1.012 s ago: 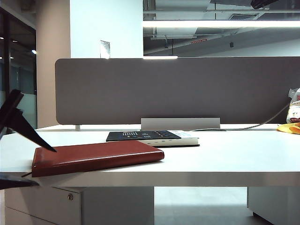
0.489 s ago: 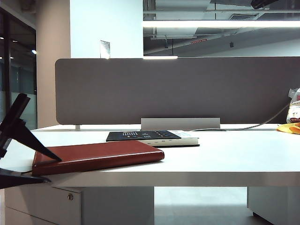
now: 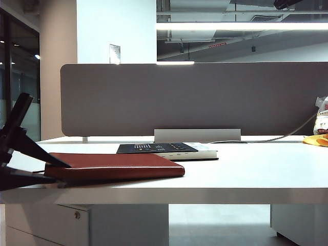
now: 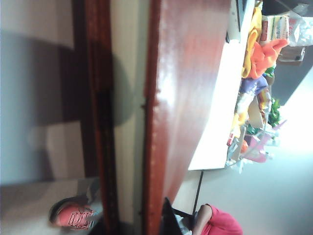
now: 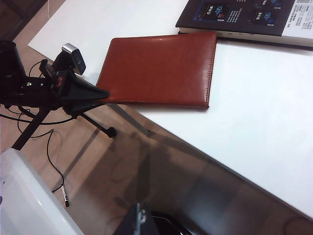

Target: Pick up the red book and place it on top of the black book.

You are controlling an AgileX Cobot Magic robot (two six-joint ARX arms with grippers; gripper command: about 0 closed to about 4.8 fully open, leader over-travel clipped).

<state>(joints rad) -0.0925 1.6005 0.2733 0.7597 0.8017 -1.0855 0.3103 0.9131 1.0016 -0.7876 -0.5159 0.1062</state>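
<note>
Red book (image 3: pixel 115 166): lies flat at the near left edge of the bench (image 3: pixel 246 174), plain cover up; its left end reaches past the bench edge. In the right wrist view (image 5: pixel 159 68) the cover shows rounded corners and stitching along the border.
Grip on red book: left gripper (image 3: pixel 54 171) pinches the book's left end, one black finger on the cover and one underneath; the fingers (image 3: pixel 43 156) come in from the left, off the bench edge. Right wrist view shows the same gripper (image 5: pixel 100 95) at the book's overhanging edge.
Left wrist view: red cover (image 4: pixel 183 98) fills the middle, seen edge-on along its length, very close to the camera; finger tips barely in view at the picture's edge.
Black book (image 3: pixel 164 149): flat on the bench just beyond the red book's far right corner, white print on the cover, white page edges facing the front. Also in the right wrist view (image 5: pixel 244 14), close to the red book; cannot tell if they touch.
Right gripper: only a dark part (image 5: pixel 142 223) in its own wrist view, over the floor and off the near bench edge; fingers pressed together.
Background: grey partition (image 3: pixel 195 97) along the far side of the bench.
</note>
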